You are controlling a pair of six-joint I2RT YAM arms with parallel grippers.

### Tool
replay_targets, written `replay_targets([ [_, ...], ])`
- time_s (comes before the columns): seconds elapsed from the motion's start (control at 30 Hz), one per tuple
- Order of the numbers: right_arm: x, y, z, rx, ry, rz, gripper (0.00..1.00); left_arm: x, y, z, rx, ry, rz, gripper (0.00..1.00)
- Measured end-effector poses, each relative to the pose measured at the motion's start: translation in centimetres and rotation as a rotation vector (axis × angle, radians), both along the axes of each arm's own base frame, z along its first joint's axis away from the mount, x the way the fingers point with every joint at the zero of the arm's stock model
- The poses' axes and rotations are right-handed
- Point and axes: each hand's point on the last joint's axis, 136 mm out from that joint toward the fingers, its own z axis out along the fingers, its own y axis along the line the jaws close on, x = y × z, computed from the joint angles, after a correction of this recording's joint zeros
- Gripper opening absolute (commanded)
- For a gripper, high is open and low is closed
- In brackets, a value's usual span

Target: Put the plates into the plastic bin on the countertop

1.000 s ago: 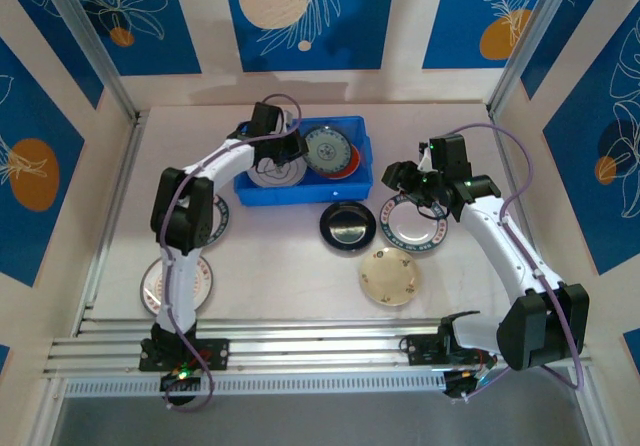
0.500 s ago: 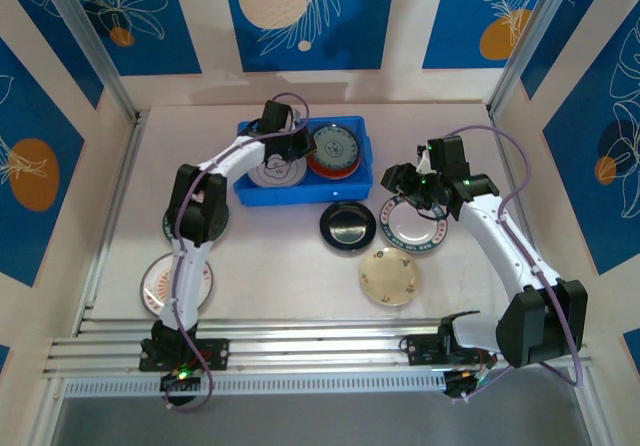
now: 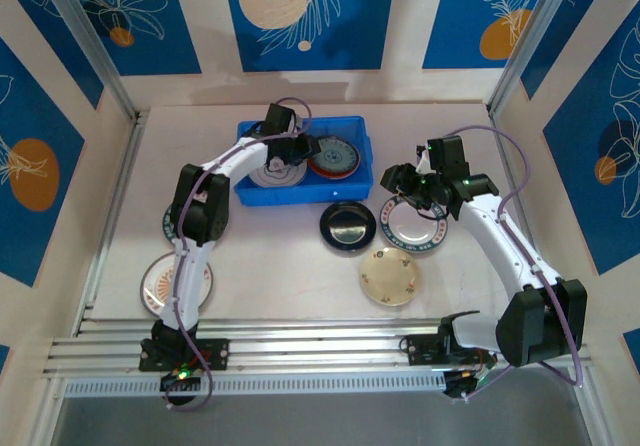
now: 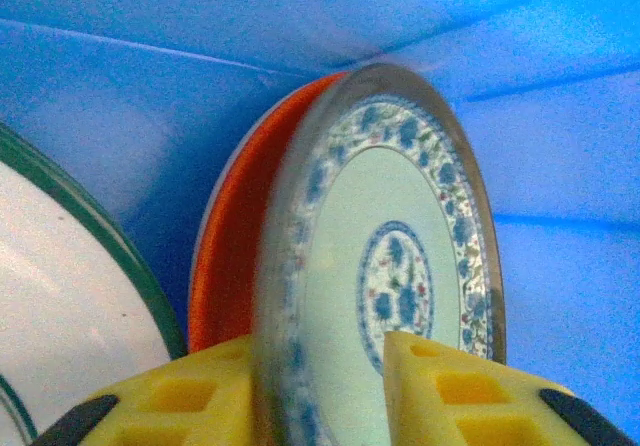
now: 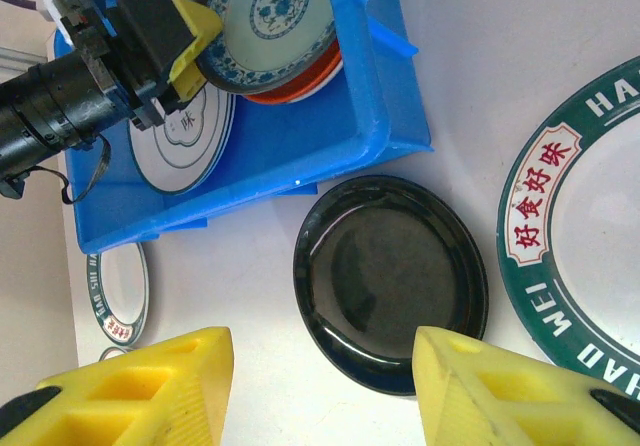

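The blue plastic bin holds a white plate and an orange plate. A teal-patterned plate leans on the orange one. My left gripper is inside the bin, open, with its yellow fingers standing either side of the teal plate's near rim, which looks blurred. My right gripper hangs open above the countertop, just behind and to the right of a glossy black plate, with nothing between its fingers.
On the countertop lie the black plate, a green-rimmed white plate, a cream plate, and two plates at the left, partly under the left arm. Metal rails run along the near edge.
My left gripper has moved right inside the bin with the teal plate and its jaws have parted. The plate now rests on the orange one. The right arm has not moved.
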Motion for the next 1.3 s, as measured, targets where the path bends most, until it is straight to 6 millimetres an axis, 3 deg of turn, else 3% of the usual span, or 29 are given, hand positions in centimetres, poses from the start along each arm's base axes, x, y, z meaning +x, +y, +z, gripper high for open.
replay_targets([
  [0.43,-0.1,0.0,0.0,-0.002,0.003,0.000,0.51,0.0,0.2,0.1,0.056,-0.025,-0.018,0.52],
  [0.7,-0.1,0.0,0.0,-0.001,0.002,-0.001,0.51,0.4,1.3,0.8,0.139,-0.055,-0.010,0.53],
  [0.97,-0.1,0.0,0.0,-0.002,0.002,-0.001,0.48,0.8,1.9,2.1,0.180,-0.100,-0.006,0.39],
  [1.3,-0.1,0.0,-0.1,-0.002,0.005,-0.001,0.47,0.7,1.5,2.1,0.177,-0.105,-0.016,0.38],
])
